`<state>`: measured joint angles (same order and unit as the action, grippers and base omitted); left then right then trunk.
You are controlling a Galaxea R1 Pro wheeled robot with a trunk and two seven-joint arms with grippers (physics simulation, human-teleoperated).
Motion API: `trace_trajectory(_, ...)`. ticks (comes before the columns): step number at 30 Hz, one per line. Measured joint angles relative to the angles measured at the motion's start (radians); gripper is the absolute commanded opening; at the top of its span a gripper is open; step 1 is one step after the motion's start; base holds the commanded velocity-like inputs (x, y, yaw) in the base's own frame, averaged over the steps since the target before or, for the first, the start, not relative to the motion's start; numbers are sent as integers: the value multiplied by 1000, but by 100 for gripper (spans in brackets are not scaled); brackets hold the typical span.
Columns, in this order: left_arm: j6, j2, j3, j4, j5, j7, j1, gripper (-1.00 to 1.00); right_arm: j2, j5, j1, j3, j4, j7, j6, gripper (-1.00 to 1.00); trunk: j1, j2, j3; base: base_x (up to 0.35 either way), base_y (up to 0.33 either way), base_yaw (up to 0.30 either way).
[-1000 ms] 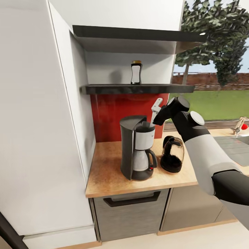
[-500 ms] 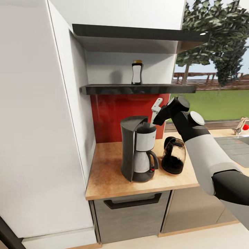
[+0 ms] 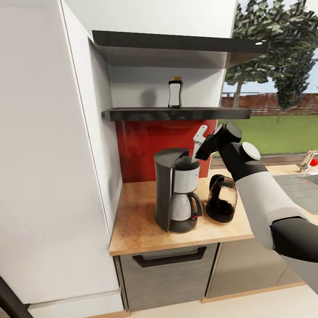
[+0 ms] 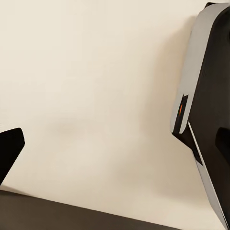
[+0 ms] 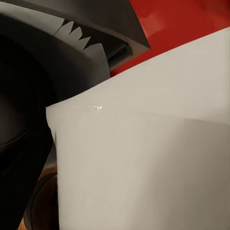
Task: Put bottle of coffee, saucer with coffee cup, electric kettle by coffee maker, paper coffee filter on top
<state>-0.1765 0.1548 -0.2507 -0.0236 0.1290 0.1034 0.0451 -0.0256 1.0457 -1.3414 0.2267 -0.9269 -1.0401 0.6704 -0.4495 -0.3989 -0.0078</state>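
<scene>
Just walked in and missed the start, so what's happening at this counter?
The right gripper holds a white paper coffee filter over the open top of the coffee maker on the countertop. The electric kettle sits beside the maker. The bottle of coffee is on the shelf.

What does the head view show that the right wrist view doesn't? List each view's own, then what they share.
Head view alone: the whole scene, with the bottle of coffee standing on the shelf, the electric kettle on the countertop beside the coffee maker, and the right end effector above the maker's top.

Right wrist view alone: a close look at the paper coffee filter, a white sheet right at the camera.

Both: the coffee maker's dark body, the filter and the red backsplash.
</scene>
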Motion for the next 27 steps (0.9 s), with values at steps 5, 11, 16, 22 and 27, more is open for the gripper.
trace_trajectory(5,0,0,0,0,0,0,0,100,0,1,0,-1,-1,0,0,-100,0,0,0,0,106,0)
trace_trajectory(11,0,0,0,0,0,0,0,100,0,2,0,-1,-1,0,0,-100,0,0,0,0,28,0)
trace_trajectory(16,0,0,0,0,0,0,0,100,0,2,0,0,-1,0,0,-100,0,0,0,0,3,0)
trace_trajectory(22,0,0,0,0,0,0,0,100,0,1,0,-1,-2,0,0,-100,0,0,0,0,63,0)
trace_trajectory(27,0,0,0,0,0,0,0,100,0,2,0,-1,-2,0,0,-100,0,0,0,0,85,0)
